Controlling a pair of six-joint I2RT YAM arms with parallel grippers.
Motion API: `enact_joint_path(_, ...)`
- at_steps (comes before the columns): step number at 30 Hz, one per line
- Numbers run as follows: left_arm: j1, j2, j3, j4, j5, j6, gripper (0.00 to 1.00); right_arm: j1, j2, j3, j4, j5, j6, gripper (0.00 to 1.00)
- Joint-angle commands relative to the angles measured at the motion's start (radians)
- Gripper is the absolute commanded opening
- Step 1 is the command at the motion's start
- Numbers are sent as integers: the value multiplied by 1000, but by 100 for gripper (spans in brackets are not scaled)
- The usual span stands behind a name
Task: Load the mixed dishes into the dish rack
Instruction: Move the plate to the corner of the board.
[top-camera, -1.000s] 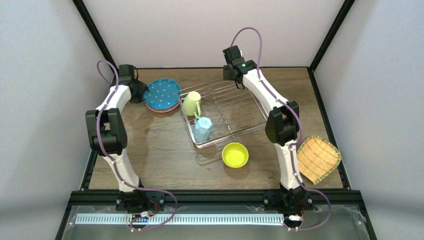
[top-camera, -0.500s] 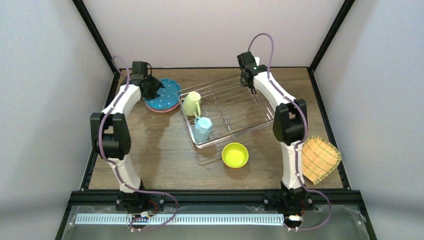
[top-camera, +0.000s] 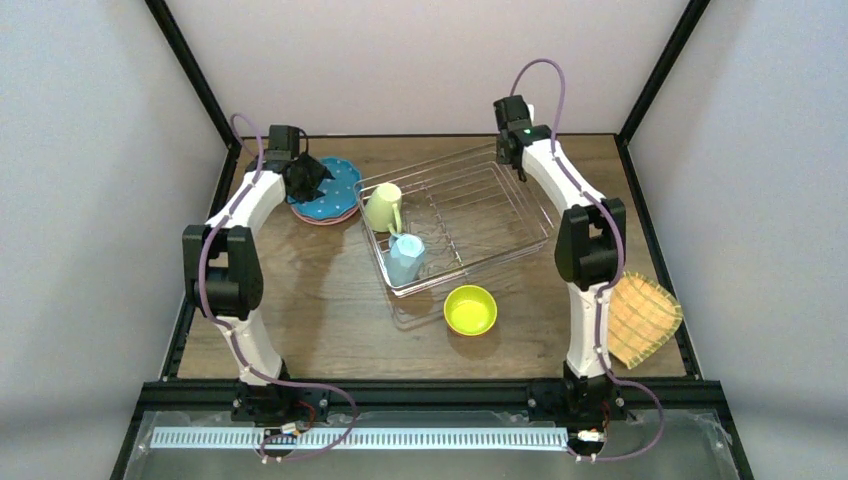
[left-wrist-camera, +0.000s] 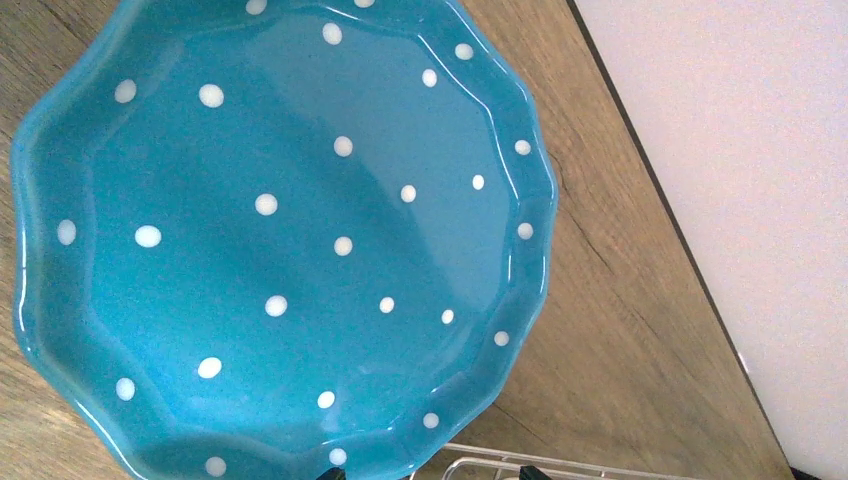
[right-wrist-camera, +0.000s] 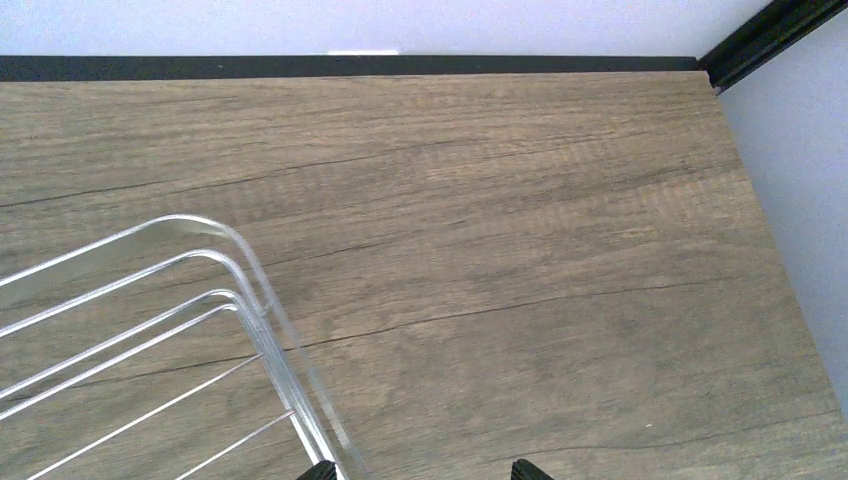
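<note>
L gripper (top-camera: 312, 180) gapes over blue dotted plate (left-wrist-camera: 280, 240); R gripper (top-camera: 505, 152), prob. wide too, by dish rack (right-wrist-camera: 270, 325).

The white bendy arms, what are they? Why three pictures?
They are two robot arms, each ending in a claw. The big picture looks down from above; the other two come from cameras on the wrists. On the table stands a wire dish rack holding a green mug and a light blue mug. Around it lie a lime bowl, a blue dotted plate on a pink plate, and a cloth pot holder. The left claw hangs open over the dotted plate; the right claw is open by the rack's corner. Neither holds anything.
</note>
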Motion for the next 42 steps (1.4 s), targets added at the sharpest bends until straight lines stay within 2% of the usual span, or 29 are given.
enact_joint_path(1, -5, -14, -14, 5, 12, 6, 100, -46, 27, 22, 16, -93, -72, 99)
enact_joint_path(15, -6, 2, -31, 18, 13, -9, 100, -65, 99, 42, 34, -284, -142, 99)
enact_joint_path(27, -17, 21, -32, 30, 5, -27, 100, -65, 89, 49, 26, -326, -122, 99)
enact_joint_path(42, -37, 43, -15, 35, -22, -42, 100, -65, 7, -3, 62, -243, -85, 99)
